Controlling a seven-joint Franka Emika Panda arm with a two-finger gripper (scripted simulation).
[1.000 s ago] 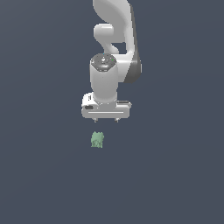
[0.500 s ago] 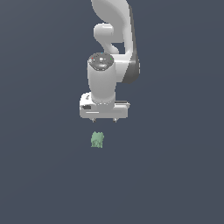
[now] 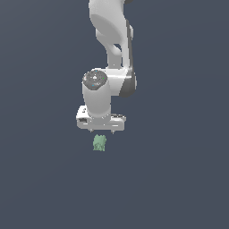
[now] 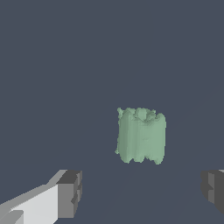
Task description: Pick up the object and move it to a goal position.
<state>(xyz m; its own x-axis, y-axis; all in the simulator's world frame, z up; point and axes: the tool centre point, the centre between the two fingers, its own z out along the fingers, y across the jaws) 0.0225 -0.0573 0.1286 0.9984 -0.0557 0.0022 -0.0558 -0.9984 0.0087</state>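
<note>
The object (image 3: 99,143) is a small pale green lumpy figurine resting on the dark grey floor. In the wrist view the object (image 4: 141,135) shows as a bumpy green block between and beyond the two fingers. My white gripper (image 3: 103,131) hangs just above it, pointing down, open with nothing between its fingers. In the wrist view the gripper (image 4: 142,192) has one grey fingertip (image 4: 70,193) on one side and the other at the frame's edge, wide apart. No goal marker shows.
The white arm (image 3: 109,40) rises from the gripper to the top of the exterior view. A plain dark grey surface surrounds the object on all sides.
The gripper has come down slightly toward the object. The object has not moved.
</note>
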